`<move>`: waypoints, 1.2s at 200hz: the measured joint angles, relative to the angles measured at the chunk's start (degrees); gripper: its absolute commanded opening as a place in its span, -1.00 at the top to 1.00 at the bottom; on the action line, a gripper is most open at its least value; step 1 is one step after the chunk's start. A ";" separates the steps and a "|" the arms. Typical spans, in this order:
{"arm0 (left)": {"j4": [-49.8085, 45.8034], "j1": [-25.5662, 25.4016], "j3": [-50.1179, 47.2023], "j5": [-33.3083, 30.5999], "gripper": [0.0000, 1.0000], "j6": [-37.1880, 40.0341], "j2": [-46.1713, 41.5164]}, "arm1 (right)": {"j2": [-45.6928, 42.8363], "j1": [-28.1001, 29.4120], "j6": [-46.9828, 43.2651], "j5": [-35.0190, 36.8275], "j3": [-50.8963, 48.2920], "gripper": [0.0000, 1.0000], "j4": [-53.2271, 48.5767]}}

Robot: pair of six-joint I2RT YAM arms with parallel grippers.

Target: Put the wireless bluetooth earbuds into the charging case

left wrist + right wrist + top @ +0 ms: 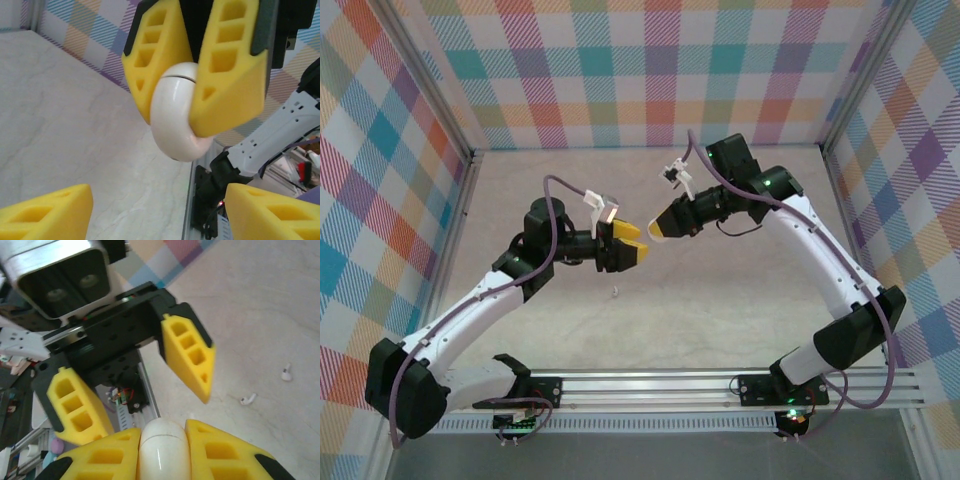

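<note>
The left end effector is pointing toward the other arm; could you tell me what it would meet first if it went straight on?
Most likely the white charging case clamped in the right end effector: it sits dead ahead of the open left end effector. How far off is hard to judge.

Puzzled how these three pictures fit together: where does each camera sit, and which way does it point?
Top: fixed above and behind the arms, looking down on the table; both arms show, bases nearest.
Left wrist: on the left arm, facing the right end effector gripping a white case; own fingertips at bottom.
Right wrist: on the right arm, facing the open left end effector and two earbuds; own fingers hold the case.
Shared: both wrist views show the case.
</note>
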 measured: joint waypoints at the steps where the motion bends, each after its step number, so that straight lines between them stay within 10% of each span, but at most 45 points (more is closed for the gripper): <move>1: 0.33 0.00 0.00 0.17 -0.39 -0.24 0.09 | -0.09 0.00 0.00 -0.15 -0.11 1.00 0.13; 102: 13.60 -1.92 0.33 5.75 -0.04 -9.44 5.09 | -1.90 0.39 2.23 -5.55 -4.46 1.00 7.26; 147: 15.89 -2.29 0.83 7.91 0.49 -11.56 6.95 | -1.90 -0.24 4.22 -5.55 -5.77 1.00 9.99; 183: 15.87 -2.16 0.87 8.70 0.97 -13.70 7.06 | -2.01 -0.72 4.52 -7.30 -6.51 0.48 11.41; 240: 14.56 -2.62 0.87 3.52 1.00 -12.83 6.73 | -2.19 0.09 13.64 -6.32 -7.48 -0.09 16.48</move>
